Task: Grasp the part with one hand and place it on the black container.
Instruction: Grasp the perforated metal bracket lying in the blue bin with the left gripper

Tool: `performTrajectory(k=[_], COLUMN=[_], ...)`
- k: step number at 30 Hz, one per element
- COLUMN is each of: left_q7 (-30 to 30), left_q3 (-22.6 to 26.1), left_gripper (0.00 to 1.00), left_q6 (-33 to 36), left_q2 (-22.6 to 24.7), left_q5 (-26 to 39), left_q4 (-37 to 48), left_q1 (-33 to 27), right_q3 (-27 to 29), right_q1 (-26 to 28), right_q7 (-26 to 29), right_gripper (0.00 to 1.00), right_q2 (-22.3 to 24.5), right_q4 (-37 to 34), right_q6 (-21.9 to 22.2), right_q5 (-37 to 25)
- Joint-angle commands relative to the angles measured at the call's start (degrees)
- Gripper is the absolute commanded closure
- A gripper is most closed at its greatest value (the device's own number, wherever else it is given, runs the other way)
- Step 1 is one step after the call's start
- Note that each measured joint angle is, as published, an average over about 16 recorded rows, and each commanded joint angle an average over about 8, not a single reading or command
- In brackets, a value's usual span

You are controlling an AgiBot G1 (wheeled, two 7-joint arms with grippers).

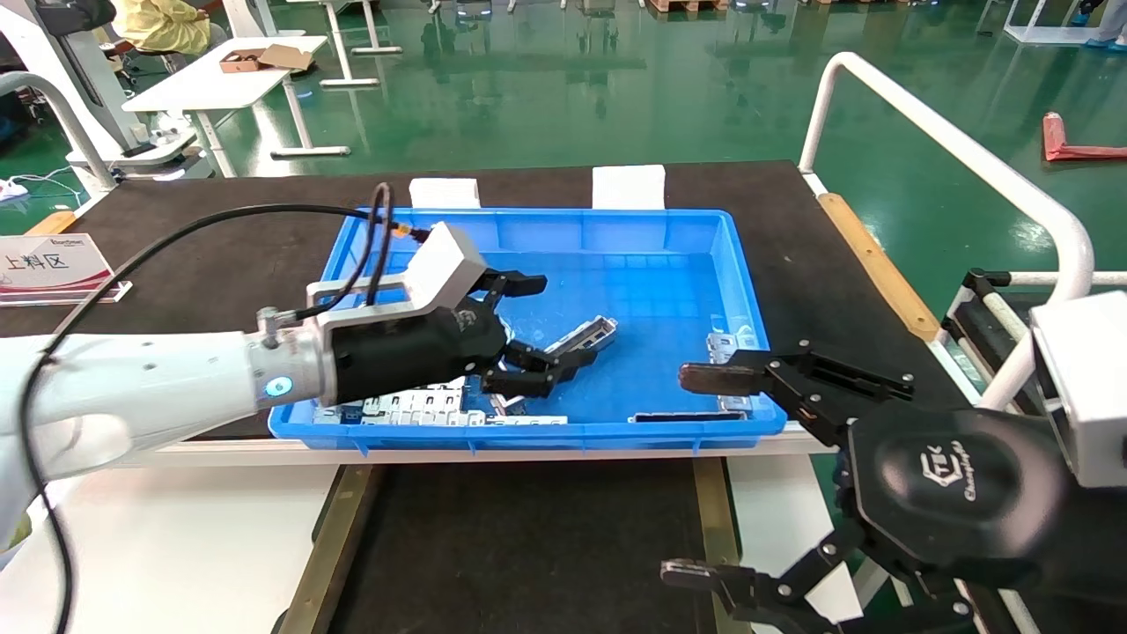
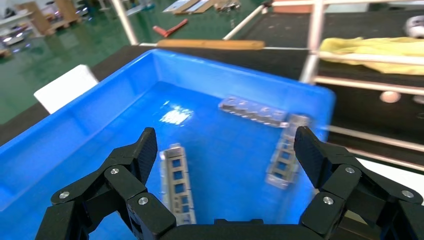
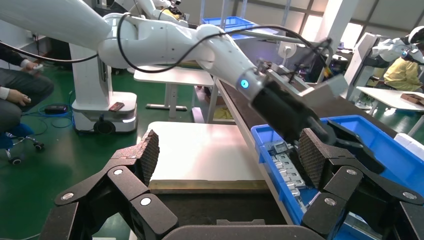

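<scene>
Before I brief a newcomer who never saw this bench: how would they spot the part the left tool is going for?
Find the blue bin. Inside it, the left tool hangs open over a slim silver rail lying diagonally near the middle, alone, unlike the parts along the walls.

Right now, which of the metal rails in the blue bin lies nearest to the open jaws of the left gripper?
The slim part lying diagonally mid-bin, just beyond the left gripper; its lower end passes behind one fingertip. The other rails lie along the blue bin walls.

Bright overhead light, glare on green floor (image 1: 616, 79), motion blur in left wrist view
</scene>
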Motion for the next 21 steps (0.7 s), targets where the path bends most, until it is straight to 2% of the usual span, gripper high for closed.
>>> performTrajectory(k=[1,8,15,16,17,21], left_q7=[0.96,5.48,8.75,8.99,9.18,9.46], left_q3=[0.35,0.8,1.04,1.1,1.19,1.91], left_gripper=[0.0,0.0,0.0,0.06,0.17,0.67], left_q6=[-1.44,-7.08,-10.58,-11.04,-11.48,-12.75], left_q2=[1.92,8.15,12.06,12.37,12.64,13.16], left_q5=[0.88,2.57,2.78,2.67,2.55,2.02], left_q4=[3.37,15.45,24.17,24.92,25.54,26.7], left_q1=[-1.18,-4.39,-6.19,-6.29,-6.35,-6.13], right_q3=[0.0,0.0,-0.01,-0.01,-0.01,-0.01], right_q1=[0.0,0.0,0.0,0.0,0.0,0.0], right_q7=[0.0,0.0,0.0,0.0,0.0,-0.01], right_gripper=[0.0,0.0,0.0,0.08,0.2,0.7], right_q2=[0.0,0.0,0.0,0.0,0.0,0.0], right_q4=[0.0,0.0,0.0,0.0,0.0,0.0], right_q6=[0.0,0.0,0.0,0.0,0.0,0.0], right_q5=[0.0,0.0,0.01,0.01,0.01,0.01])
